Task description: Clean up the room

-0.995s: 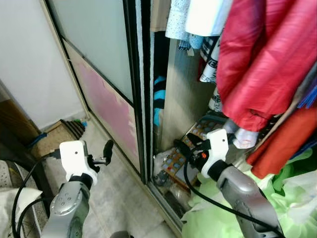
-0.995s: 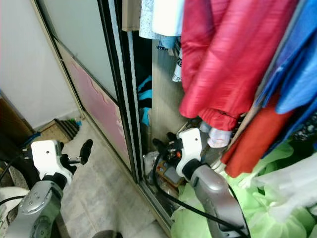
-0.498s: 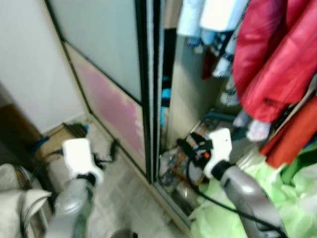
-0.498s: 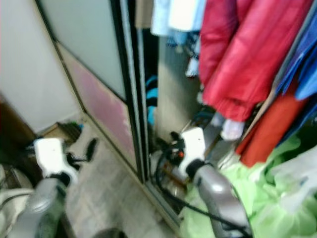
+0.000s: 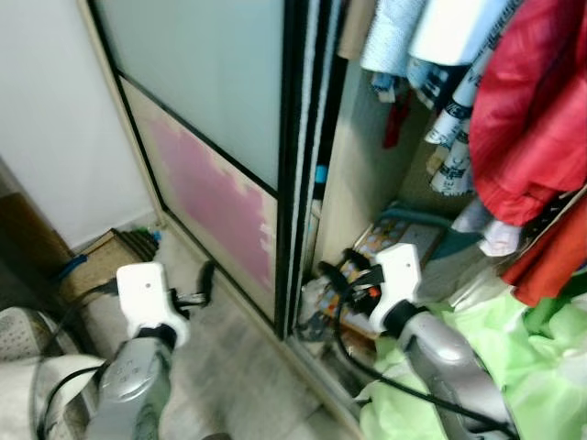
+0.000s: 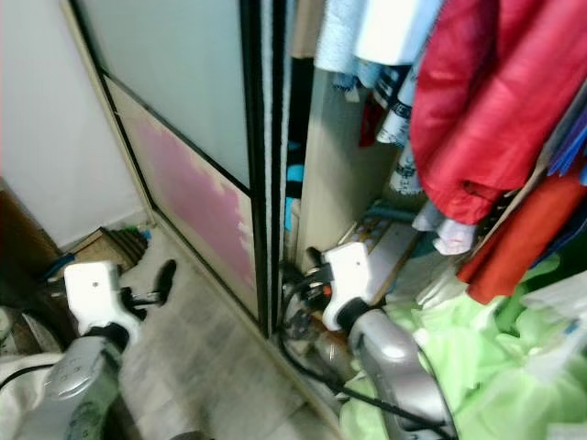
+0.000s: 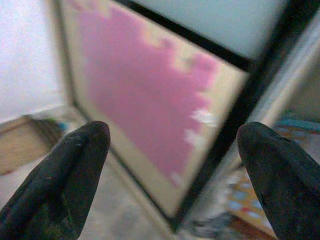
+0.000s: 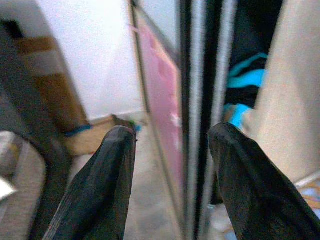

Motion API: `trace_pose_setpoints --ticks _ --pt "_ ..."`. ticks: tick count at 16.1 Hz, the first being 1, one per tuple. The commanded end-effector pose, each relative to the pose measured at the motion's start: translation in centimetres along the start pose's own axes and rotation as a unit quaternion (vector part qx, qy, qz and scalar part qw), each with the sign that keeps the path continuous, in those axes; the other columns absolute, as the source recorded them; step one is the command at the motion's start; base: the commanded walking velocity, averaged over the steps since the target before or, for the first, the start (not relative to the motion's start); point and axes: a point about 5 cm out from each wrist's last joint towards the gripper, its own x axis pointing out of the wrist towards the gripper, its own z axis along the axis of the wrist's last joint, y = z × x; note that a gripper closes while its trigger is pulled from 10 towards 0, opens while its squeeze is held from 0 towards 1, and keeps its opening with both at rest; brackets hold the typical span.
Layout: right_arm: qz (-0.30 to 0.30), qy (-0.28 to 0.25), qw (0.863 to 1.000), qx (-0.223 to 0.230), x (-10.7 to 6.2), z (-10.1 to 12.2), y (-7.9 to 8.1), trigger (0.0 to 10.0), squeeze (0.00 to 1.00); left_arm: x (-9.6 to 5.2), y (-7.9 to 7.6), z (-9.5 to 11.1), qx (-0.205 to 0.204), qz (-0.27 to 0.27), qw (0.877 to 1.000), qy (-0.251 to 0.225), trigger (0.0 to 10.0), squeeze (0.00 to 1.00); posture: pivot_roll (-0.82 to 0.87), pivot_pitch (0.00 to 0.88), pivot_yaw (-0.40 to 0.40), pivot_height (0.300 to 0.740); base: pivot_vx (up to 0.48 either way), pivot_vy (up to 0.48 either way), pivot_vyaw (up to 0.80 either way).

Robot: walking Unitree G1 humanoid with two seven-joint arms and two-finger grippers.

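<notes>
Wardrobe sliding door [image 5: 220, 137] edge, both fingers apart, floor [image 5: 229, 367] between

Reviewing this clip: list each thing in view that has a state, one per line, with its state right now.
Sliding wardrobe door: partly open, leaving the wardrobe's inside exposed beside it.
Red jacket: hanging inside the wardrobe.
Green fabric: crumpled in a heap at the wardrobe's foot.
Left gripper: open, holding nothing, facing the door's pink panel.
Right gripper: open, holding nothing, pointed at the door's black edge.
</notes>
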Motion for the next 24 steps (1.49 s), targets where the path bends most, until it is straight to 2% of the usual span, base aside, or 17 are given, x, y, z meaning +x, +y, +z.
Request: trace_pose_setpoints --ticks 1,5,8,10,13,16,18,20,24 --pt "-0.023 -0.021 1.0 -0.006 0.4 0.8 -0.4 10.0 0.0 0.1 0.8 0.4 0.015 0.018 1.0 -0.011 10.0 0.0 -0.01 0.0 0.022 0.74 0.0 0.0 0.8" --pt "-0.07 -0.037 0.997 -0.015 0.9 1.3 -1.3 10.0 0.0 0.6 0.7 1.3 0.036 0.029 0.998 -0.034 10.0 0.0 -0.01 0.0 0.019 0.74 0.0 0.0 0.8" --pt "-0.094 -0.015 0.995 -0.011 0.5 0.1 -2.5 10.0 0.0 0.5 0.6 0.3 0.037 0.031 0.999 -0.023 10.0 0.0 0.0 0.0 -0.002 0.74 0.0 0.0 0.8" --pt "-0.095 -0.007 0.995 -0.01 0.6 -0.4 -2.8 10.0 0.0 0.4 0.2 -0.2 0.029 0.024 0.999 -0.019 10.0 0.0 0.0 0.0 -0.005 0.74 0.0 0.0 0.8" --pt "-0.083 -0.033 0.996 -0.023 1.5 0.6 -1.9 10.0 0.0 1.0 0.1 0.5 0.032 0.031 0.998 -0.04 10.0 0.0 0.0 0.0 -0.003 0.74 0.0 0.0 0.8" --pt "-0.089 -0.027 0.996 -0.016 1.0 0.1 -2.0 10.0 0.0 1.2 0.3 0.9 0.042 0.032 0.997 -0.053 10.0 0.0 0.02 0.0 -0.039 0.74 0.0 0.0 0.78" --pt "-0.087 -0.023 0.996 -0.015 0.9 -0.1 -2.2 10.0 0.0 1.2 0.4 1.1 0.044 0.039 0.996 -0.062 10.0 0.0 0.03 0.0 -0.053 0.74 0.0 0.0 0.0" --pt "-0.074 -0.016 0.997 -0.022 1.2 -0.1 -1.9 10.0 0.0 0.5 0.4 0.7 0.037 0.053 0.996 -0.061 10.0 0.0 0.05 0.0 -0.085 0.74 0.0 0.0 0.0" --pt "-0.071 -0.038 0.996 -0.036 2.3 1.0 -1.9 10.0 0.0 0.8 0.5 1.0 0.04 0.047 0.996 -0.061 10.0 0.0 0.04 0.0 -0.035 0.74 0.0 0.0 0.0"
